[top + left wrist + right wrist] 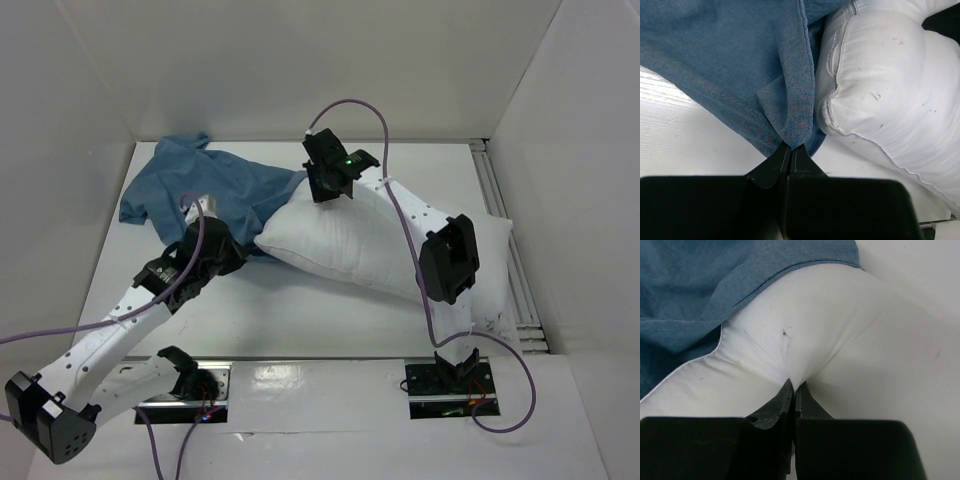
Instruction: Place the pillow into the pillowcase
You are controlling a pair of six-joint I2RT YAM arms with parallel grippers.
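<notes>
The white pillow (365, 240) lies slantwise across the middle of the table, its left end touching the blue pillowcase (205, 185) spread at the back left. My left gripper (238, 252) is shut on a fold of the pillowcase's hem (796, 125), just beside the pillow's near corner (880, 85). My right gripper (322, 187) sits at the pillow's far left end, shut on a pinch of the pillow's fabric (795, 355). In the right wrist view the pillowcase (700, 285) drapes over the pillow's upper edge.
White walls enclose the table on the left, back and right. A ridged rail (500, 220) runs along the right side. Purple cables (355, 108) loop off both arms.
</notes>
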